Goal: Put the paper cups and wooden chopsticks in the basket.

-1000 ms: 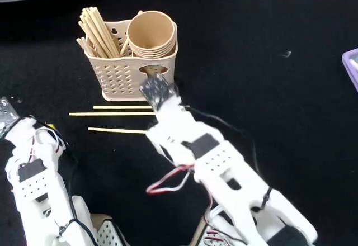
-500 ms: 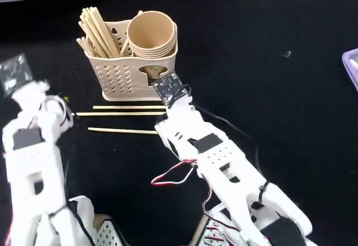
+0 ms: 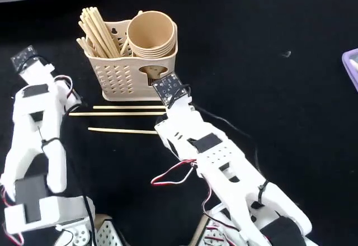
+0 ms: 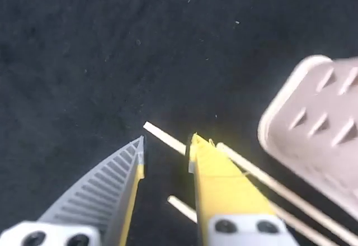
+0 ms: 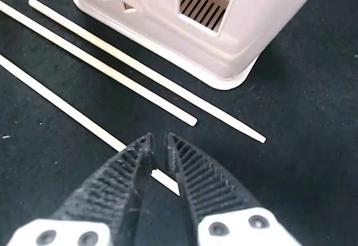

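A beige basket [image 3: 126,75] at the back holds stacked paper cups [image 3: 151,33] and a bundle of wooden chopsticks [image 3: 96,29]. Three loose chopsticks lie on the black table in front of it: one nearest the basket [image 3: 126,107], a middle one [image 3: 112,113] and a near one [image 3: 117,130]. My left gripper [image 4: 166,144] is open, its fingers on either side of a chopstick's end [image 4: 162,136], beside the basket [image 4: 313,123]. My right gripper [image 5: 158,140] is almost shut, low over the near chopstick's end [image 5: 165,181], which runs under one finger [image 5: 134,168].
A purple container [image 3: 351,67] sits at the table's right edge. The right arm [image 3: 224,168] stretches from the front toward the basket. The left arm [image 3: 33,123] stands along the left side. Dark cloth spreads to the right of the basket.
The left arm has swung up from the near left to the left ends of the loose chopsticks. The right arm shifted slightly to the right, then stayed still.
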### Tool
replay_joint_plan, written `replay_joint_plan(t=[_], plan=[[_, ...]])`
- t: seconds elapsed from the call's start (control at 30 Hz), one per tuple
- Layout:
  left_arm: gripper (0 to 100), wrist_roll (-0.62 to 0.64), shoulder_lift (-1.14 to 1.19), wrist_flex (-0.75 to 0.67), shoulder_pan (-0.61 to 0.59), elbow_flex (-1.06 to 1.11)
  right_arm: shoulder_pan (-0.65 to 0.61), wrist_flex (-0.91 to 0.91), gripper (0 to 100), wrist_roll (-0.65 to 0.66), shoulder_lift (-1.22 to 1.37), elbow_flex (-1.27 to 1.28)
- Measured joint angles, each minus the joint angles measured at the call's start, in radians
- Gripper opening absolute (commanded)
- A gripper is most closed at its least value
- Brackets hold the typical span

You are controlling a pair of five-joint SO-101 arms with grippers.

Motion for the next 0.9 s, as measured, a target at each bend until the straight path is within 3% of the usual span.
replay_joint_plan(t=[0.1,0.23,0.9], plan=[[14,0.048,0.018,0.0,0.031,-0.011,0.0,0.0,4.7,0.0,0.0,0.0],[14,0.021,0.054,0.0,0.081,-0.011,0.0,0.0,4.7,0.0,0.0,0.0],[14,0.133,0.153,-0.002,0.084,-0.087,0.0,0.0,4.7,0.0,0.0,0.0]])
